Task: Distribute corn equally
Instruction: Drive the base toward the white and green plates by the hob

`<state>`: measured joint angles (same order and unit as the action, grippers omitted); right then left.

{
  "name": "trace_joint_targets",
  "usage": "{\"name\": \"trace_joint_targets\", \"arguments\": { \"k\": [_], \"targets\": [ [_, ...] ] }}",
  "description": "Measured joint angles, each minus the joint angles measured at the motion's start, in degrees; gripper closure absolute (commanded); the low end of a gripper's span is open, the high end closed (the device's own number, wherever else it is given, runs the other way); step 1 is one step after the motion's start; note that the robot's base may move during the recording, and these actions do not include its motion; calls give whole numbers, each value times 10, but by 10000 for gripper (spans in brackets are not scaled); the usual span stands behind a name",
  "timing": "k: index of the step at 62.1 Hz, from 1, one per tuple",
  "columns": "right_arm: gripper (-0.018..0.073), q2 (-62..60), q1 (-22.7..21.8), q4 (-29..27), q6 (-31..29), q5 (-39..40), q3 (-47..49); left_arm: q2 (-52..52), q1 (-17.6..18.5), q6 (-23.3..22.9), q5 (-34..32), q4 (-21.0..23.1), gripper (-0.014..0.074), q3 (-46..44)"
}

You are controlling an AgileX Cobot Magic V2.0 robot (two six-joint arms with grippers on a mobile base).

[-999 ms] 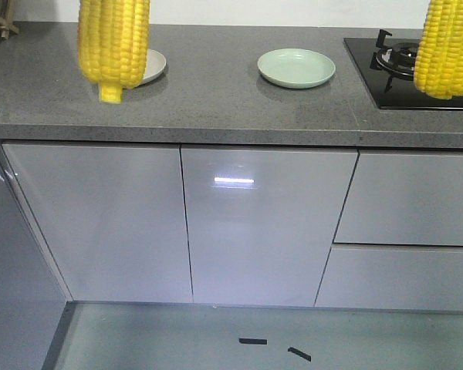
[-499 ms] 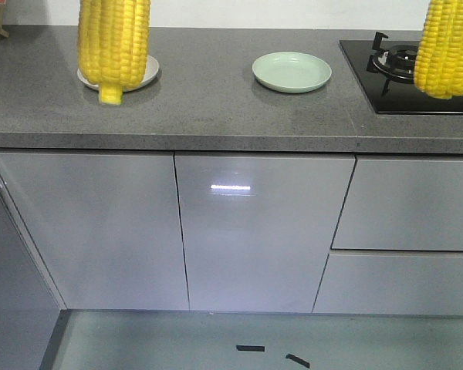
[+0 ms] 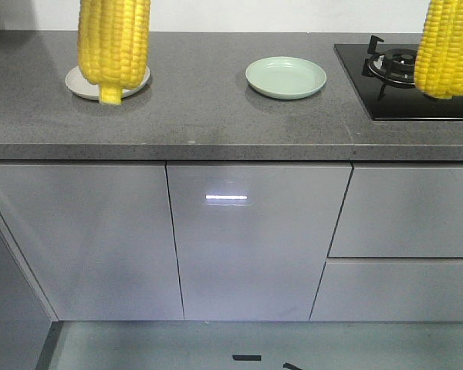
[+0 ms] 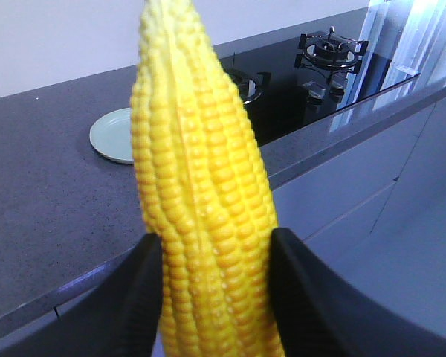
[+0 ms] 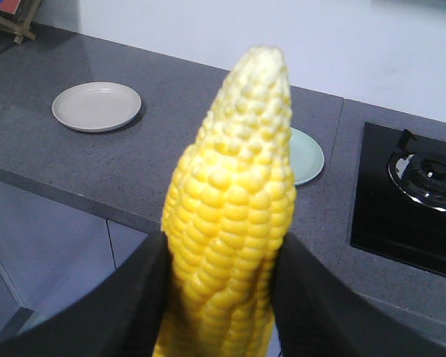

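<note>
Ahead, a grey countertop (image 3: pixel 216 116) carries a pale grey plate (image 3: pixel 81 83) near its left end, a green plate (image 3: pixel 285 77) at mid-counter and a black gas hob (image 3: pixel 401 69) at the right end; both plates lie bare. In the air before the counter's front edge, the left gripper (image 4: pixel 217 297) clamps the left cob (image 4: pixel 201 186) and the right gripper (image 5: pixel 221 305) the right cob (image 5: pixel 234 201), both bright yellow, tapered, upright.

The corn (image 4: pixel 201 208) looks glossy and bumpy, the countertop (image 3: pixel 216 116) matt and speckled.
</note>
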<state>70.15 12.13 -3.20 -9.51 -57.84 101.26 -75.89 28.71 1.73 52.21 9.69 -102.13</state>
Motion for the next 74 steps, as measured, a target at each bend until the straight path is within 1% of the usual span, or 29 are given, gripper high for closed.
{"name": "trace_joint_targets", "arguments": {
  "k": [74],
  "targets": [
    [564,0,0,0,0,0,0,0,0,0,0,0,603,0]
  ]
}}
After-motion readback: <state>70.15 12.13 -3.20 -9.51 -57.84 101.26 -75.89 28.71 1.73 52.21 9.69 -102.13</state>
